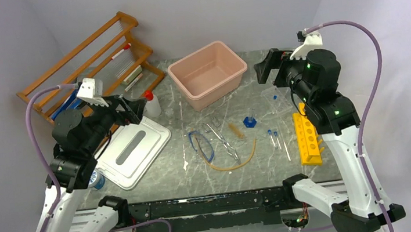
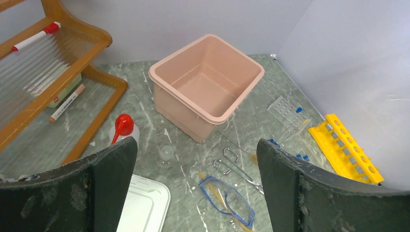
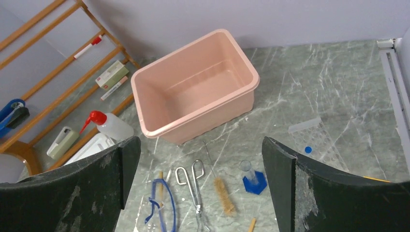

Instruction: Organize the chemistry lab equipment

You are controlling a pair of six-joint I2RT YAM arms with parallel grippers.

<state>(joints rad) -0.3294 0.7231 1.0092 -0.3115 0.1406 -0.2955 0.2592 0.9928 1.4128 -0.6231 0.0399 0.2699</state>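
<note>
We list the left gripper [image 1: 132, 109] and right gripper [image 1: 265, 69], both released and empty above the tabletop [image 1: 198, 178], with goggles [image 1: 200, 144], metal tongs [image 1: 221, 138] and tan tubing [image 1: 242, 161] grouped centrally, the yellow tube rack [image 1: 307, 138] at right, and the squeeze bottle [image 1: 150, 103] left of the pink tub [image 1: 208, 73].

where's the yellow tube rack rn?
Top view: the yellow tube rack lies flat on the right side of the table, just right of the blue-capped tubes. It is well clear of the pink tub further back.
</note>
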